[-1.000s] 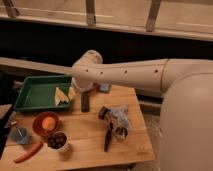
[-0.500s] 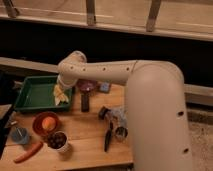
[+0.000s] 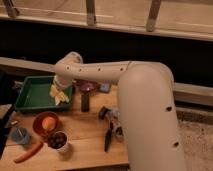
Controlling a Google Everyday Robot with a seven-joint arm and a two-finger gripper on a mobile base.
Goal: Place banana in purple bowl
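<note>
over the tray (image 3: 34,96), gripper (image 3: 60,88) by banana (image 3: 58,95)

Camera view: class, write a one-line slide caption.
The gripper of the white robot arm is by the pale yellow banana in the green tray, beside the dark purple bowl.

No text, label, brand or number can be read anywhere on the desk (image 3: 82,137). The gripper (image 3: 61,88) is by the banana (image 3: 58,96), over the right part of the green tray (image 3: 34,94).
</note>
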